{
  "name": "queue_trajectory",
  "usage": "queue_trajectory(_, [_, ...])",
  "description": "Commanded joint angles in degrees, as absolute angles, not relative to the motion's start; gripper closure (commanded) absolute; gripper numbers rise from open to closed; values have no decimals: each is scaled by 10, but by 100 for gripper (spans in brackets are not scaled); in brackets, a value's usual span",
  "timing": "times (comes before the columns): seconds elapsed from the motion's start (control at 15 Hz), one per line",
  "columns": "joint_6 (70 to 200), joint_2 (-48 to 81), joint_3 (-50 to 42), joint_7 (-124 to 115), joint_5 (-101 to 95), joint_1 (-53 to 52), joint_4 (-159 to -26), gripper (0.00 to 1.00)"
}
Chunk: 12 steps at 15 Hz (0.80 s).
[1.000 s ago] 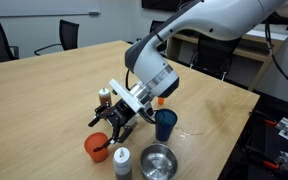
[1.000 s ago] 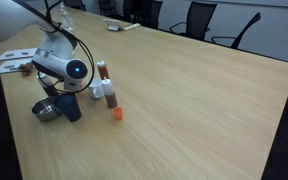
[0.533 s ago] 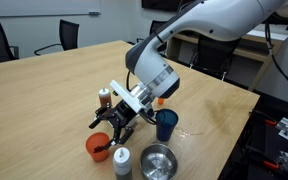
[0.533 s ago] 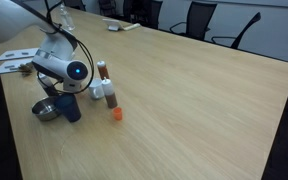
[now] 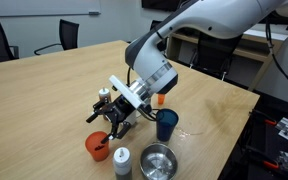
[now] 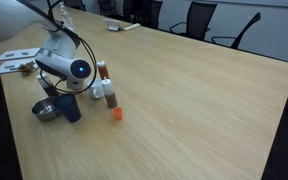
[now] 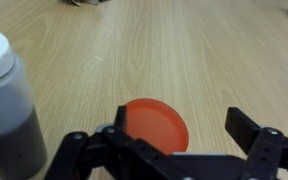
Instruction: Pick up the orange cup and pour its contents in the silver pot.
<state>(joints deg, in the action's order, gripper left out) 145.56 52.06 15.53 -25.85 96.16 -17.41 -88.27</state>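
The orange cup (image 5: 96, 147) stands on the wooden table, short and wide; another cup is the small orange shape (image 6: 116, 113) in an exterior view. My gripper (image 5: 106, 124) hangs open just above and behind it, touching nothing. In the wrist view the orange cup (image 7: 154, 125) lies below the open gripper (image 7: 179, 118), nearer the left finger (image 7: 117, 113) than the right finger (image 7: 246, 128). The silver pot (image 5: 158, 160) sits to the cup's right beyond a shaker; in an exterior view the silver pot (image 6: 46, 109) shows beside the arm.
A white shaker (image 5: 122, 160) stands between cup and pot. A dark blue cup (image 5: 166, 124) and a small orange cup (image 5: 160, 100) stand behind the pot. A white-capped dark bottle (image 5: 104, 96) (image 7: 6, 110) stands close to the gripper. The table edge runs just beyond the pot.
The gripper has shifted slightly up and back from the orange cup. Its jaws stay open and the objects have not moved.
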Motion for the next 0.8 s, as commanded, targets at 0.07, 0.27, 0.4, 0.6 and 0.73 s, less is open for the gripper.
queue_trajectory(0.07, [1431,517,160,-217,985,-166,-884,0])
queue_trajectory(0.27, [1409,516,164,-207,997,-166,-897,0])
queue_trajectory(0.4, [1400,517,162,-204,1002,-168,-904,0])
queue_trajectory(0.6, [1415,516,144,-222,977,-180,-914,0])
queue_trajectory(0.73, [1418,519,135,-217,971,-180,-913,0])
